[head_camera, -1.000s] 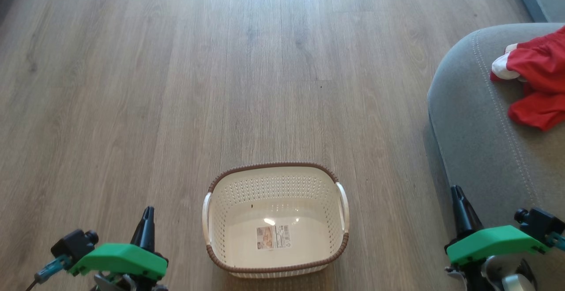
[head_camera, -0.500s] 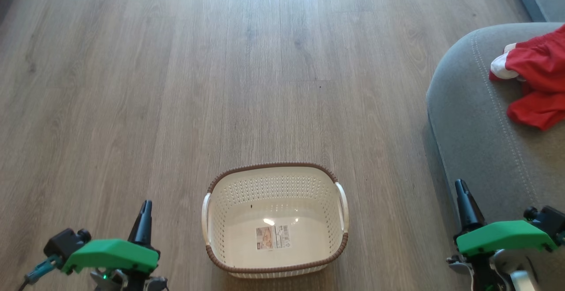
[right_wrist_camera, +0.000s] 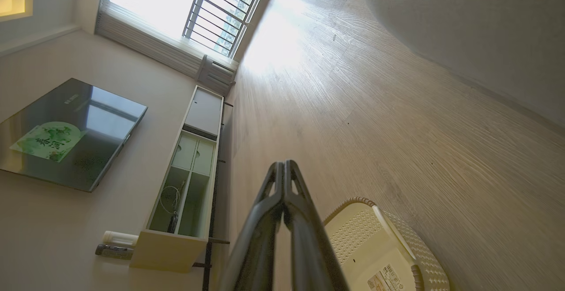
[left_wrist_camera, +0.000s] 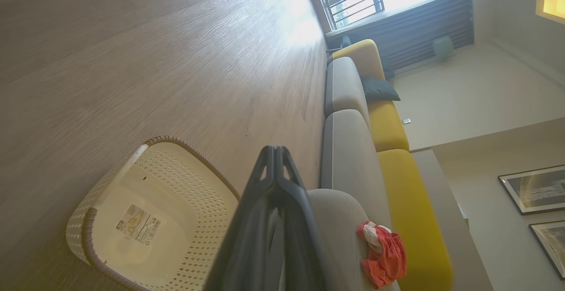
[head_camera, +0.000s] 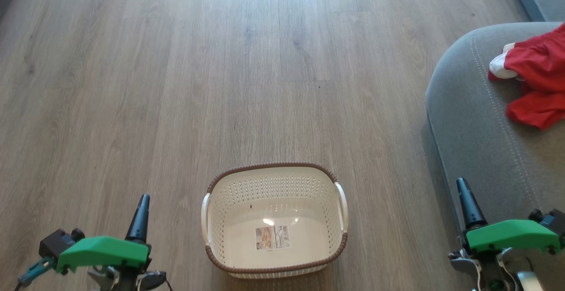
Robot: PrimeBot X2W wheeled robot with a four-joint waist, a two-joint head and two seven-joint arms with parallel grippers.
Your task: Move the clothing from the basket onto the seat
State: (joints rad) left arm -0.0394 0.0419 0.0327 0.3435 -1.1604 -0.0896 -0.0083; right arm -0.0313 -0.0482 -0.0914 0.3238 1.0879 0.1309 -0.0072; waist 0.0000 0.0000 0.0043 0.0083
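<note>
Both arms have drifted slightly outward over the last second, the left pincer [head_camera: 142, 200] leftward and the right pincer [head_camera: 462, 183] rightward, away from the small cream-white perforated plastic basket [head_camera: 273, 166] with its brown woven-look rim. Nothing else has shifted. The soft bright red fabric clothing [head_camera: 536, 83], with a white patch at one end, lies bunched on the large grey upholstered seat [head_camera: 476, 141]. It sits near the seat's rounded, stitched edge and well apart from the basket. The basket stands upright on the pale wood-plank floor [head_camera: 176, 83] between the two pincers, holding nothing but a paper sticker [head_camera: 273, 237] on its bottom. Each pincer is clenched, fingertips meeting on nothing, as the wrist views show. The transfer looks still to be done: no garment is in the basket, and the clothing is still on the seat.
</note>
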